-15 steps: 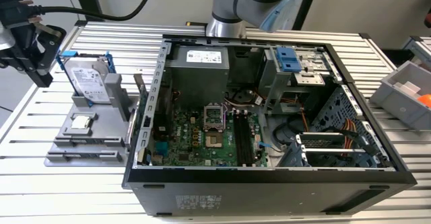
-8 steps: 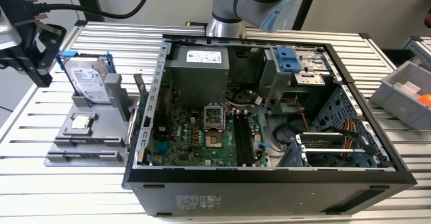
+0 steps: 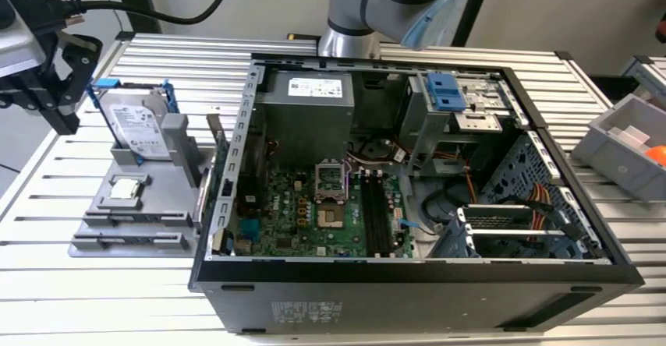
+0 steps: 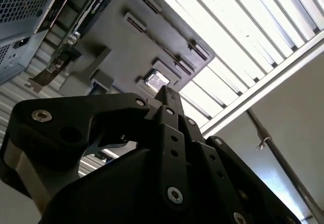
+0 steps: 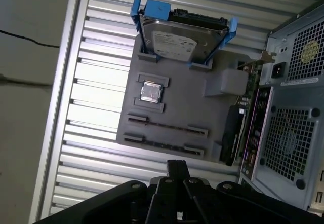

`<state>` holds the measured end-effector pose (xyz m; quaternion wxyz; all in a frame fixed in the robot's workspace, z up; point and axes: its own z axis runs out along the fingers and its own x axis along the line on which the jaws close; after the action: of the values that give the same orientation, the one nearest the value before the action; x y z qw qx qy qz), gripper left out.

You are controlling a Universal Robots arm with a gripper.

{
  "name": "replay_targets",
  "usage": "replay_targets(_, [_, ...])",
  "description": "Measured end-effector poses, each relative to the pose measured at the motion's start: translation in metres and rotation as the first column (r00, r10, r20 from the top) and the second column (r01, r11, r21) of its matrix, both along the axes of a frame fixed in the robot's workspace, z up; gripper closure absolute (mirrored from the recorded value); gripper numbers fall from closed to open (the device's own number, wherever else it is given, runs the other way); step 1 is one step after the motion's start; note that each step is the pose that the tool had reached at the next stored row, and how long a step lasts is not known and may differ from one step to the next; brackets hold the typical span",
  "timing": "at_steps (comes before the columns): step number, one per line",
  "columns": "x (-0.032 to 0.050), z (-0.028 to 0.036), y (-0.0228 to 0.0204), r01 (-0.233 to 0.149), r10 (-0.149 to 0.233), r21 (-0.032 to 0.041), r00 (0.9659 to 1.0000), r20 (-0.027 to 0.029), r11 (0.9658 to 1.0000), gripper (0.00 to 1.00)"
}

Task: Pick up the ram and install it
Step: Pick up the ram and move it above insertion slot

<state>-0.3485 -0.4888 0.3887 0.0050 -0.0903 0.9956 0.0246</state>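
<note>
1. Hand (image 5: 177, 167) hovers clenched and empty over the worktop (image 5: 96, 87), apart from the ram (image 5: 167, 126), which sits on edge in the gray holder (image 5: 182, 97).
2. Computer case (image 3: 416, 299) stands just beside the holder, so a wide swing could clip its wall.
3. Hard drive (image 5: 174, 39) stands upright on the holder, crowding any approach.
4. Thin stick, narrow slot: an off-centre pinch could tilt or jam it.
5. Processor chip (image 5: 151, 92) lies nearby and could be grabbed by mistake.

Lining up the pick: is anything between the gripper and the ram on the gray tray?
Nothing visible. In the first wrist view the gripper is off the gray tray's edge, with the ram in the nearest holders. The processor and hard drive sit beyond it, out of the line.
</note>
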Motion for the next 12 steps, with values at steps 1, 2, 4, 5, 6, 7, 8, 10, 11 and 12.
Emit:
replay_targets(1, [0.0000, 0.0000, 0.0000, -0.008, 0.008, 0.0000, 1.0000, 0.0000, 1.0000, 1.00])
replay_targets(2, [0.0000, 0.0000, 0.0000, -0.015, 0.015, -0.0002, 0.9999, 0.0000, 0.9999, 1.00])
replay_targets(4, [0.0000, 0.0000, 0.0000, -0.031, 0.031, -0.0006, 0.9995, -0.0001, 0.9995, 1.00])
replay_targets(5, [0.0000, 0.0001, 0.0000, -0.039, 0.039, -0.0007, 0.9992, 0.0000, 0.9992, 1.00])
replay_targets(6, [0.0000, 0.0001, 0.0000, -0.047, 0.047, -0.0007, 0.9989, 0.0000, 0.9989, 1.00])
replay_targets(7, [0.0000, 0.0002, 0.0000, -0.055, 0.055, -0.0008, 0.9985, -0.0001, 0.9985, 1.00])
replay_targets(8, [0.0000, 0.0001, 0.0000, -0.063, 0.063, -0.0007, 0.9980, 0.0000, 0.9980, 1.00])
replay_targets(10, [0.0001, 0.0002, 0.0001, -0.080, 0.080, -0.0008, 0.9968, 0.0000, 0.9968, 1.00])
replay_targets(11, [0.0000, 0.0002, 0.0001, -0.088, 0.088, -0.0009, 0.9961, 0.0000, 0.9961, 1.00])
replay_targets(12, [0.0000, 0.0003, 0.0002, -0.097, 0.097, -0.0010, 0.9953, 0.0000, 0.9953, 1.00])
